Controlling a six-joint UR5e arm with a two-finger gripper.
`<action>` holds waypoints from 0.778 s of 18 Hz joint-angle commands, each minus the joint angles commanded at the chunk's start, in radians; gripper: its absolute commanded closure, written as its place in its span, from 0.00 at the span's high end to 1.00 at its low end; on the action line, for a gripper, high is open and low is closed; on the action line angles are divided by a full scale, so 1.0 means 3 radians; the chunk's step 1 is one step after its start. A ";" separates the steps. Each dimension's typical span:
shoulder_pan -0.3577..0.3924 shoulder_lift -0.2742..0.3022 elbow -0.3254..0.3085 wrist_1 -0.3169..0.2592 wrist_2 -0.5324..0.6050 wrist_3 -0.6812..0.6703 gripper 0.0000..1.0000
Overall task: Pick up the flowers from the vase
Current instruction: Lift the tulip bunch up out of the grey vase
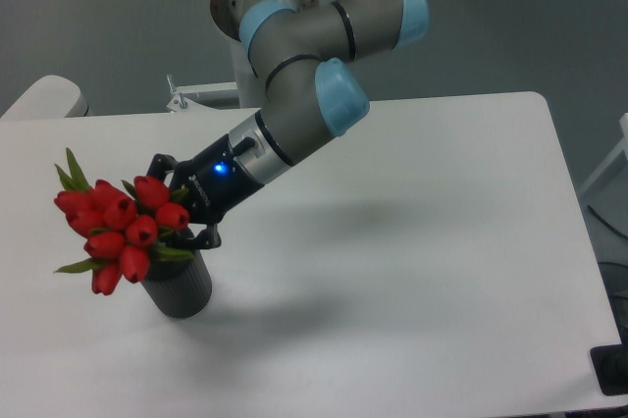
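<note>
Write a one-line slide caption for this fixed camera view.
UR5e pincer reaches red tulips standing in a dark grey ribbed vase on a white table.

Bunch of red tulip buds, the flowers [116, 225] — packed tight, narrow green leaves poking out top-left and lower-left. Sitting in the vase [181, 287], leaning off to the left over its rim. Dark grey ribbed cylinder, standing upright near the front-left of the white desk [412, 241].

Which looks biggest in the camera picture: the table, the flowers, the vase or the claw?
Largest to smallest:
1. The table, by far.
2. The flowers.
3. The vase and the claw look about alike; both are partly hidden behind the blooms, so I won't rank them.
</note>
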 joint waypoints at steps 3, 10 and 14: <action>0.0020 0.0031 0.0066 0.0000 -0.0021 -0.0071 0.22; 0.0122 0.0072 0.0327 0.0000 -0.0011 -0.0363 0.21; 0.0276 0.0133 0.0332 0.0010 -0.0026 -0.0368 0.22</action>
